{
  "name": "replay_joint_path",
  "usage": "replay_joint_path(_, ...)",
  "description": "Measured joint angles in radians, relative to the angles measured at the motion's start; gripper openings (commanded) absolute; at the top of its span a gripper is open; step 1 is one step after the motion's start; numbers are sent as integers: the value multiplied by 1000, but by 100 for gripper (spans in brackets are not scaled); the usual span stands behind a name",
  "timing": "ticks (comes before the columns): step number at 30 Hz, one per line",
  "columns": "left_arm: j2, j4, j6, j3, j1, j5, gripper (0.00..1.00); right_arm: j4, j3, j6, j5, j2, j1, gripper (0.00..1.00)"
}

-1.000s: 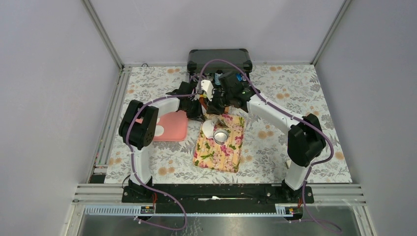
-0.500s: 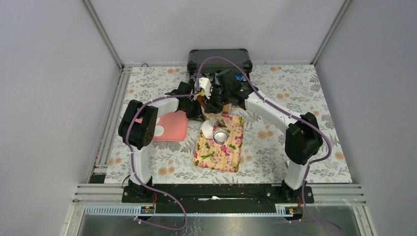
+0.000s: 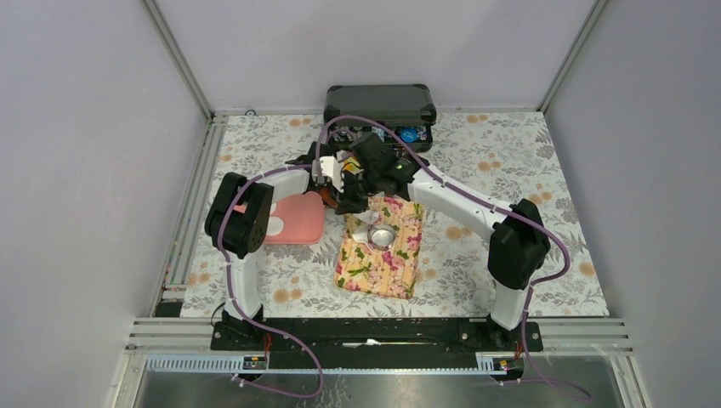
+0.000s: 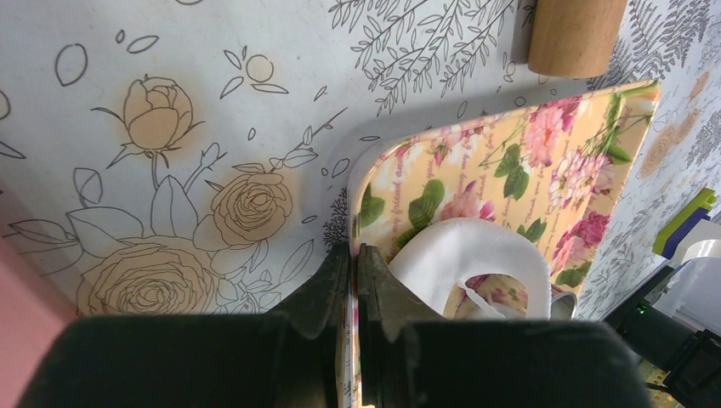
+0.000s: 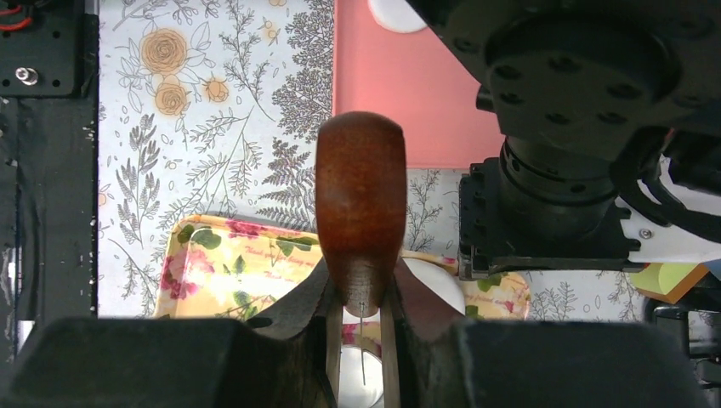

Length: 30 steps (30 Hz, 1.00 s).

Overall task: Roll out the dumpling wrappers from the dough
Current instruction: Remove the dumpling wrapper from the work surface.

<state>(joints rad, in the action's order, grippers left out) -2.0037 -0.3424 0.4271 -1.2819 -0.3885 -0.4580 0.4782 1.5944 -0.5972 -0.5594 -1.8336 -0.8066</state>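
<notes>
Grey-walled booth, flower-printed surface (image 3: 527,195) underneath. At its middle, a floral tray (image 3: 387,270). On that tray's far end, one leftover piece of dough, white, thin, with a round hole cut in it, beside a silver tin (image 3: 382,236). Left claw (image 4: 350,255) nearly together at the tray's rim, seemingly pinching it. Right claw (image 5: 360,293) above the tray's far end, clamped on a needle tool with a dark wooden handle. Left of the floral tray, a pink tray (image 3: 299,219) bearing white dough (image 5: 391,10).

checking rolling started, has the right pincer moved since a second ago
Yes. In the top view the right pincer, gripping the needle tool, has shifted left and nearer, from the black case toward the pink tray.
</notes>
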Motion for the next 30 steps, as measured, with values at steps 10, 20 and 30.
replay_joint_path(10,-1,1,2,0,5,-10,10,73,74,-114,146,0,-31,0)
replay_joint_path(20,-1,12,32,8,28,-99,48,47,68,-67,313,20,4,0)
replay_joint_path(30,2,-68,-6,-56,61,-108,46,-79,36,130,407,49,87,0)
